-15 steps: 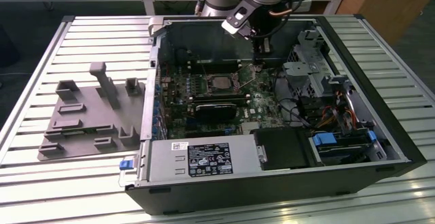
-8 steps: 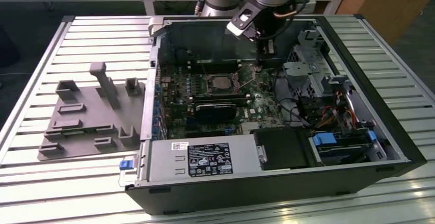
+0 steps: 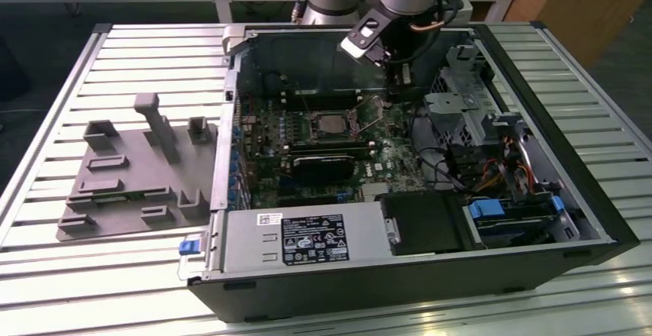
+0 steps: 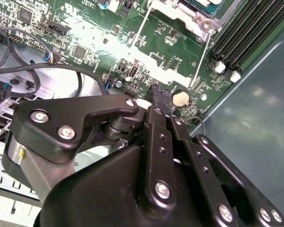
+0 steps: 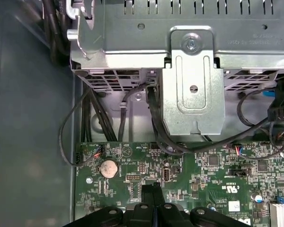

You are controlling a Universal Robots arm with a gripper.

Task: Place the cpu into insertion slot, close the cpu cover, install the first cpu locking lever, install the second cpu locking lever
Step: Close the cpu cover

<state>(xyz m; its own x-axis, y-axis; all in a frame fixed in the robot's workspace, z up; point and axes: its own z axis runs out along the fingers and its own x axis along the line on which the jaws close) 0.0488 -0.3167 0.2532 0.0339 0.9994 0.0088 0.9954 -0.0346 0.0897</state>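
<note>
Cpu (image 3: 328, 123) placement looks done, reading from the biggest things inward. On the slatted counter (image 3: 122, 275) lies the open computer case (image 3: 570, 221), taking up the middle and right of the exterior view. Its green motherboard (image 3: 379, 147) carries the insertion slot (image 3: 328, 137) just above the frame's centre. The chip shows there as a pale silver-grey square, flat and level inside the slot's metal rim.

The cpu cover (image 4: 189, 20), a thin silvery frame seen in the second wrist view, appears to stand open, swung away from the chip. That step seems still to be done, though the angle leaves some doubt.

What is left, by my reading, is closing the cover, then both levers. One locking lever (image 4: 141, 26) and the second locking lever (image 4: 202, 59) run out from the slot as thin bright wires and seem unlatched.

The end effector (image 5: 152, 194) has its fingers pressed together with nothing between them. It hovers over the board near the coin battery (image 5: 108, 167), up and to the right of the slot in the exterior view.
</note>
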